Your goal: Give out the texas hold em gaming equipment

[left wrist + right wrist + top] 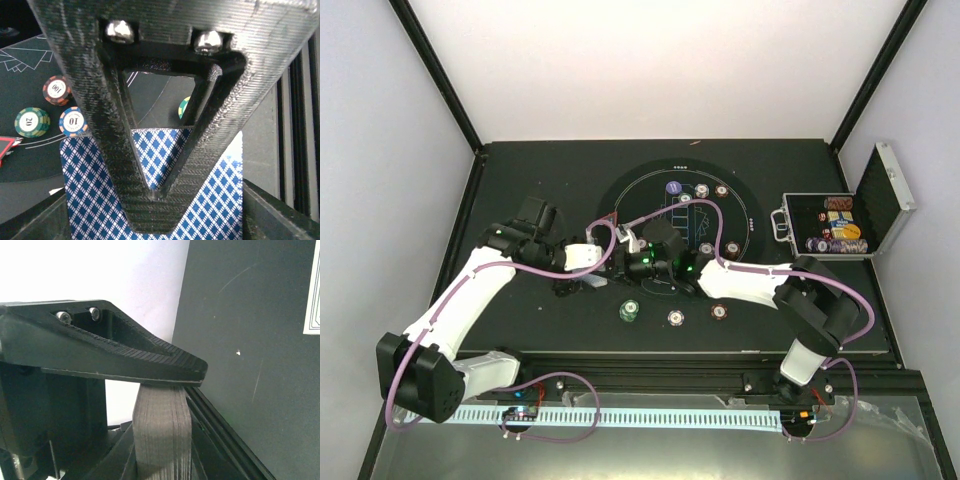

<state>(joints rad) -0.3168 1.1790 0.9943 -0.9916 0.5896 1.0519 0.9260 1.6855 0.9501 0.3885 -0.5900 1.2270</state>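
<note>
One slippery, bendy card [90,195], best pinched across its faces, sits at left gripper [150,212], hold unclear; right gripper [170,405] clamps it [161,440] over mat [630,195].

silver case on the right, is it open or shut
Open. The silver case has its lid swung up, and chips show inside.

Near row of chips is three: one stack of green chips [630,311], one white chip [675,317], one brown-red chip [719,311]. Also one purple button [673,187], one red triangle marker [608,220], one deck of cards [162,435], one separate card [150,150] and one metal case [835,228]. The farther chips [721,190] are too small for me to count.
</note>
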